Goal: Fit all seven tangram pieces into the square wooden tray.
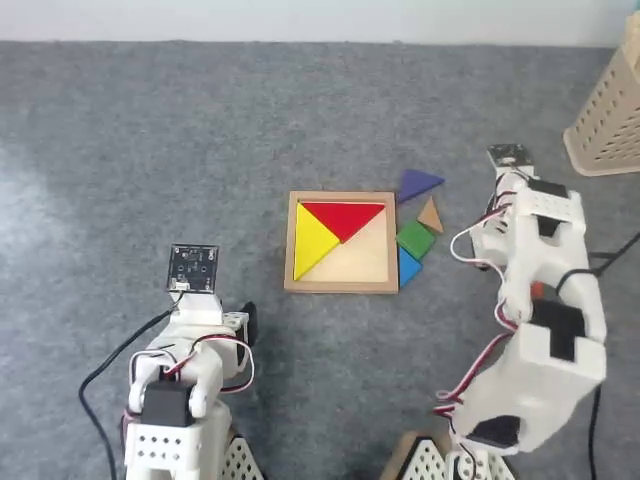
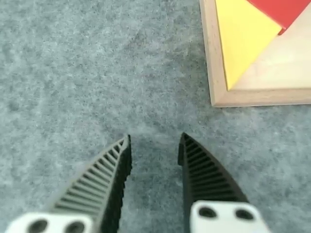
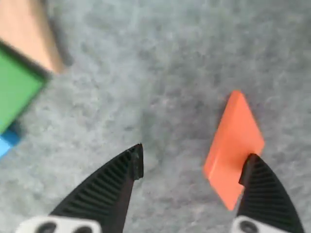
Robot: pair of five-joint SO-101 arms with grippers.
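- Currently the right claw (image 3: 195, 153) hangs low over the grey carpet (image 3: 160, 63), jaws spread wide and gripping nothing. An orange piece (image 3: 234, 141) lies flat just inside one fingertip, touching it or nearly so. That looks like a line-up for a pinch across the piece's narrow width.
- Ahead of that claw, off toward its other finger, the green square (image 3: 14, 87), a tan triangle (image 3: 29, 34) and the edge of a blue piece (image 3: 6, 138) lie close together. From above they sit in a cluster just beside the tray (image 1: 340, 287), with a purple triangle (image 1: 418, 183) at the cluster's far end. Being that near the rim, each probably needs only a short carry.
- The tray lies between the two arms and holds a red triangle (image 1: 343, 217) and a yellow triangle (image 1: 313, 240), edge to edge in one corner. The two big pieces go in first, so the bare wood left is one connected space for the smaller ones. With two of seven in, the task looks early.
- The left claw (image 2: 156, 140) is partly open and empty over bare carpet, with the tray's near corner ahead of its fingertips and to one side. It seems to be kept clear so the right arm can work.
- The orange piece is thin and flat on soft carpet, so a closing finger may ride over it rather than catch its edge.
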